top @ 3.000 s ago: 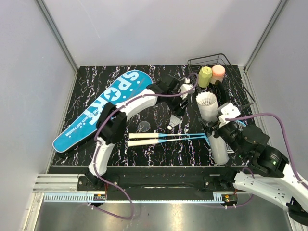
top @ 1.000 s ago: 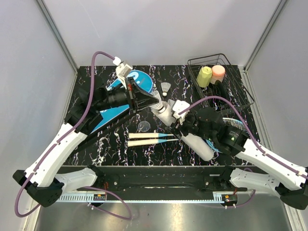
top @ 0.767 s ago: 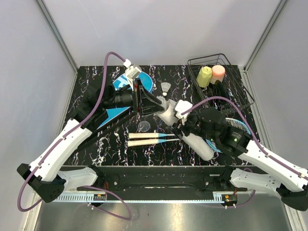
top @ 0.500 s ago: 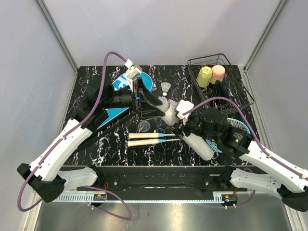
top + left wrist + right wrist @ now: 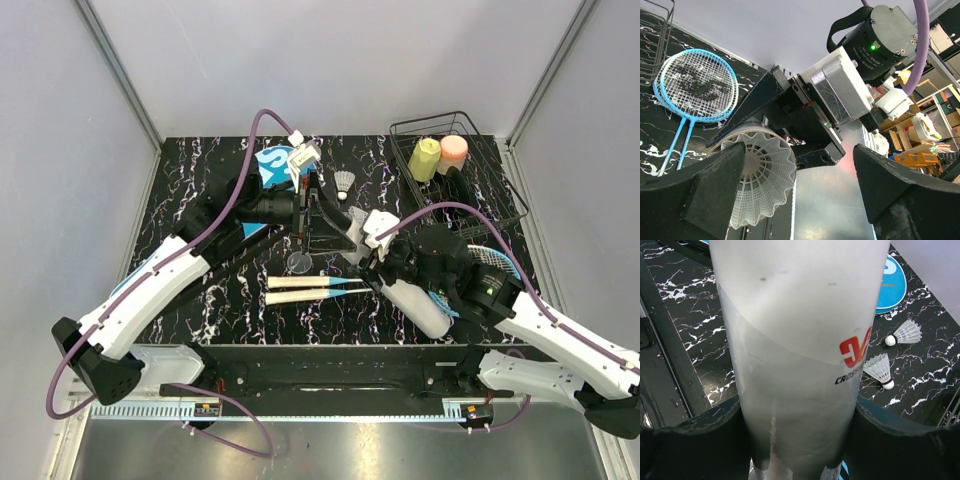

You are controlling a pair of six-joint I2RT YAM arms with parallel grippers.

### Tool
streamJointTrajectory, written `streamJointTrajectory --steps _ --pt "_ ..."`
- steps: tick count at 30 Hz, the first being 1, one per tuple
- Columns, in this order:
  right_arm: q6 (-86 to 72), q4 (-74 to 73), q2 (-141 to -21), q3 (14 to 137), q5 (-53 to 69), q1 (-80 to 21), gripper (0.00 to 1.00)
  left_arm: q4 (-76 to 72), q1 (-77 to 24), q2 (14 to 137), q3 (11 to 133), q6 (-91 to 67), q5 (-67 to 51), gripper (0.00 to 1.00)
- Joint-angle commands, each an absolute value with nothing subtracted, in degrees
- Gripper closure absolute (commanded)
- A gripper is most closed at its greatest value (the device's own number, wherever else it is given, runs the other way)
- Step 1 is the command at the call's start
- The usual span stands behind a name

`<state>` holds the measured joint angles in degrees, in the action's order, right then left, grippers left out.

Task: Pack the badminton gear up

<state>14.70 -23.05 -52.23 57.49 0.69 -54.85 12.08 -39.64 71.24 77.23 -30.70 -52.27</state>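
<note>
Finish of the long white tube (image 5: 800, 340): smooth, semi-matt skin, card or plastic not determinable, with a red printed mark and a few small specks. The white lattice-skirted shuttlecock (image 5: 760, 175): moulded openwork skirt, plastic in appearance. The two blue-framed rackets (image 5: 695, 82): thin smooth frames, fine string mesh. The blue racket-shaped cover (image 5: 890, 287): smooth, faint sheen. The black white-veined table top (image 5: 680, 300): marble pattern, low gloss. The black wire basket (image 5: 430, 117): thin metal wire. Fingers (image 5: 695, 195) of the left gripper (image 5: 800, 147): matt black, grainy plastic.

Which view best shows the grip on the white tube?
Right wrist: the white tube fills the frame, clamped in the right gripper. Top external shows its lower end; left wrist only its mouth, holding a shuttlecock.
</note>
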Motion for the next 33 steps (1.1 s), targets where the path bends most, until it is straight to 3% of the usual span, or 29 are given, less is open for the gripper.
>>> streamJointTrajectory --steps 1,5,14,17,21,24,29,31,33 --pt "14.85 -15.64 -51.42 58.89 1.49 -55.11 0.68 13.97 -39.55 69.35 79.44 -27.87 -50.81 0.06" --pt "14.77 -15.64 -51.5 57.92 1.5 -55.11 0.68 16.25 -38.24 69.08 82.17 -26.72 -48.78 0.01" --pt "14.5 -15.99 -50.45 57.04 0.27 -55.11 0.68 9.42 -31.21 64.96 79.9 -29.44 -47.74 0.01" --pt "13.36 -16.61 -50.1 57.13 -5.96 -55.19 0.7 2.91 -27.09 62.23 75.69 -34.69 -40.9 0.01" --pt "11.52 -17.31 -47.56 56.78 -17.98 -55.11 0.7 2.2 -26.63 63.01 70.94 -36.21 -20.45 0.01" --pt "10.9 -17.93 -44.75 56.34 -23.09 -55.11 0.7 6.49 -26.63 70.02 73.2 -36.04 -9.6 0.04" --pt "11.34 -19.07 -41.84 56.6 -24.7 -55.02 0.69 3.34 -28.82 91.28 79.96 -27.18 -10.45 0.09" --pt "11.51 -19.51 -40.96 57.04 -23.82 -55.11 0.68 9.96 -29.35 102.62 89.08 -23.83 -10.46 0.16" --pt "11.43 -20.56 -40.43 57.48 -23.29 -55.11 0.68 13.53 -28.83 110.78 95.33 -27.32 -11.59 0.3"
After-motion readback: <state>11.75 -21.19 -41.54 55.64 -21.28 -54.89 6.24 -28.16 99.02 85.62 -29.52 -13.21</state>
